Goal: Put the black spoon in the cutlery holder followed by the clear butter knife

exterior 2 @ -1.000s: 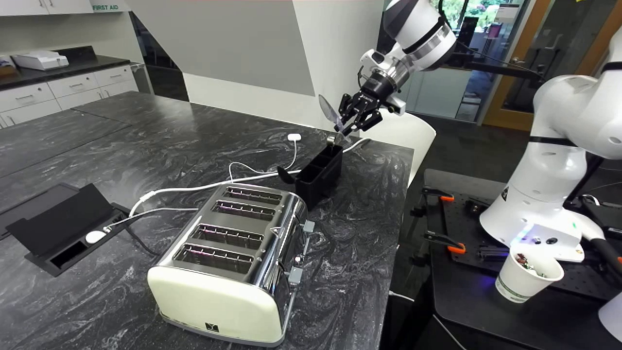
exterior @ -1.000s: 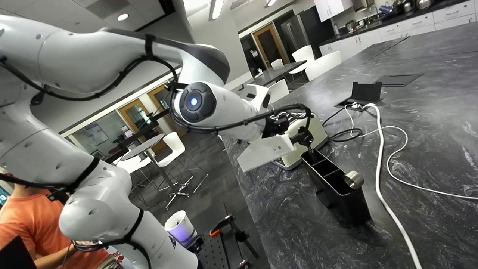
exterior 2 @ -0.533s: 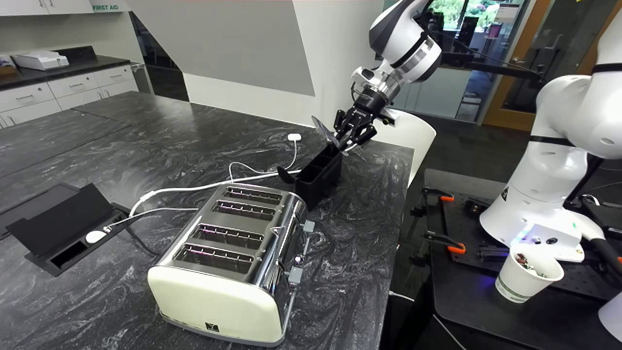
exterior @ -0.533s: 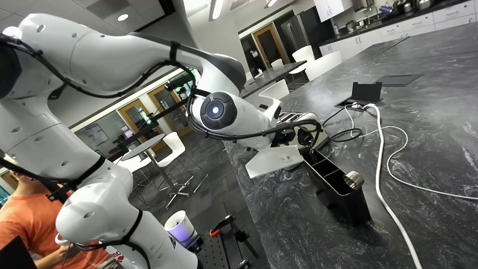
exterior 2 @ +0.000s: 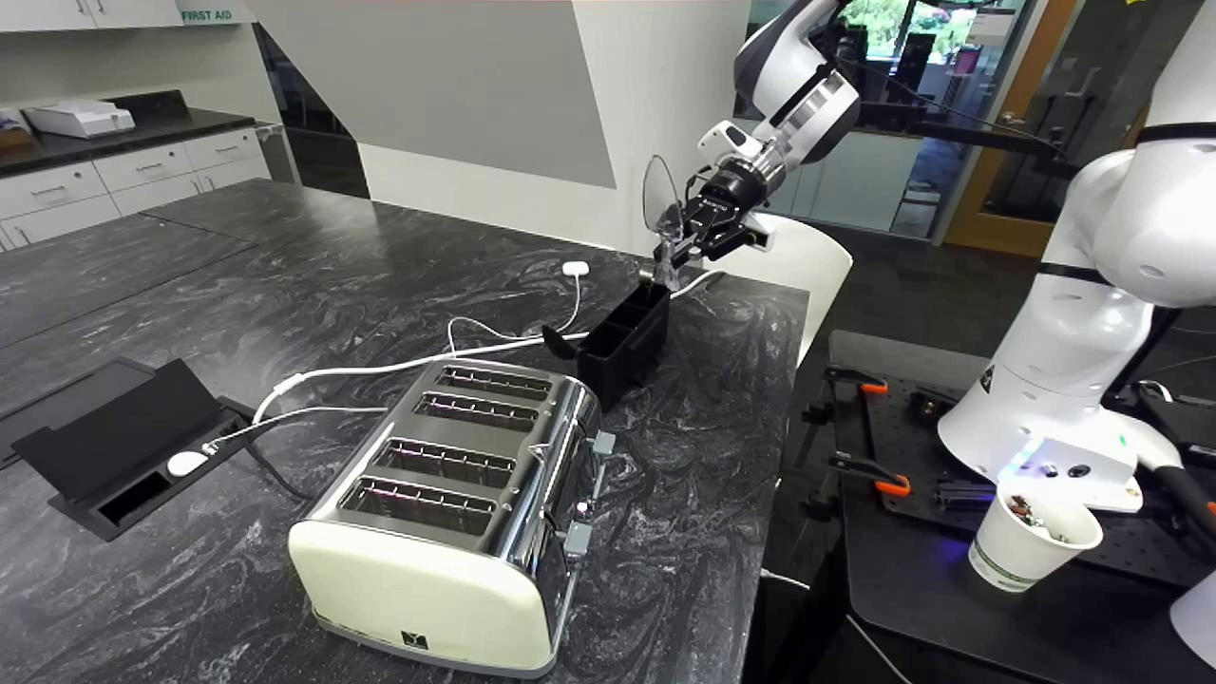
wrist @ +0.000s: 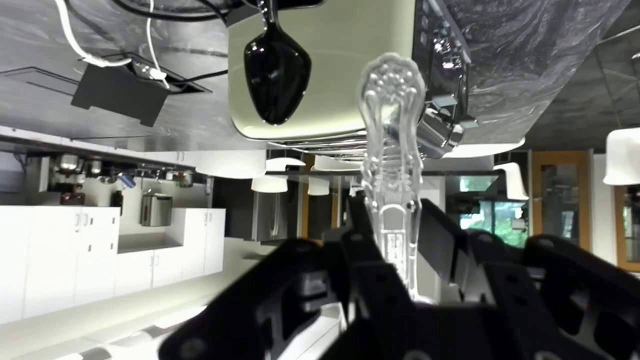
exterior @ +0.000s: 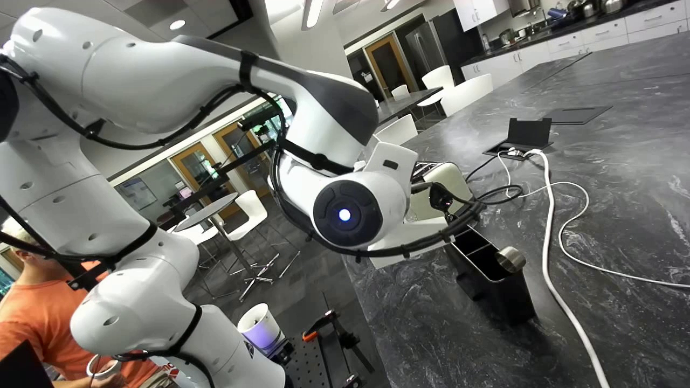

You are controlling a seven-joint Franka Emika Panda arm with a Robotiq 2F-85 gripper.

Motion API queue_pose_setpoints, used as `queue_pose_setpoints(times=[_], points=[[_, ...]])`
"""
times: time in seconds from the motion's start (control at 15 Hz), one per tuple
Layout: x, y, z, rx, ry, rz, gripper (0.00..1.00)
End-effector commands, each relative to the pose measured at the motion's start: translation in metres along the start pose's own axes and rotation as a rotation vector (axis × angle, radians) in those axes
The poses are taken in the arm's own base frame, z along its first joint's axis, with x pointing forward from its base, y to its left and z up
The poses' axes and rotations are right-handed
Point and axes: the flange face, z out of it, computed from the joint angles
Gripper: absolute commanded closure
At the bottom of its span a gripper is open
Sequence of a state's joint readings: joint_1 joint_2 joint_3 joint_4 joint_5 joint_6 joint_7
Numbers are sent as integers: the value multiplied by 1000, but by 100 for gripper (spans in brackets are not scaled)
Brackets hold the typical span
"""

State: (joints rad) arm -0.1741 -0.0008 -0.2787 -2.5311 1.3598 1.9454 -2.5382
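The cutlery holder (exterior: 477, 280) is a slim black box with dividers on the counter; it also shows in an exterior view (exterior 2: 627, 366). The black spoon (exterior: 441, 198) stands in its toaster-side end, bowl up; it also shows in an exterior view (exterior 2: 559, 342) and the wrist view (wrist: 277, 75). My gripper (exterior 2: 679, 252) is shut on the handle of the clear butter knife (exterior 2: 660, 199), near the holder's other end. The blade points up; the handle's end (wrist: 392, 95) points down near rim height. I cannot tell whether it is over the opening. Fingers (wrist: 391, 202) flank the handle.
A metal utensil (exterior: 510, 258) sticks out of the holder's near end, close to the knife handle in an exterior view (exterior 2: 647, 275). The cream-and-silver toaster (exterior 2: 427, 589) stands beyond the spoon end. White cables (exterior: 552, 258) run alongside the holder. An open socket box (exterior 2: 123, 456) lies farther off.
My gripper has turned. The knife has swung from tilted to nearly upright. In an exterior view the wrist has moved right and down. The spoon and holder have not moved.
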Motion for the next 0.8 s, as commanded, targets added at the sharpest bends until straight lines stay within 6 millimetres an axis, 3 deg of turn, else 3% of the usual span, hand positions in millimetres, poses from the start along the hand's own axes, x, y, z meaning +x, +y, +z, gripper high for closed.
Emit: queue_pose_setpoints(times=[0.0,0.2,0.73], points=[[-26,20,-1,-63,102,38,93],[-45,26,8,-118,136,83,93],[-64,51,19,-239,120,169,93]])
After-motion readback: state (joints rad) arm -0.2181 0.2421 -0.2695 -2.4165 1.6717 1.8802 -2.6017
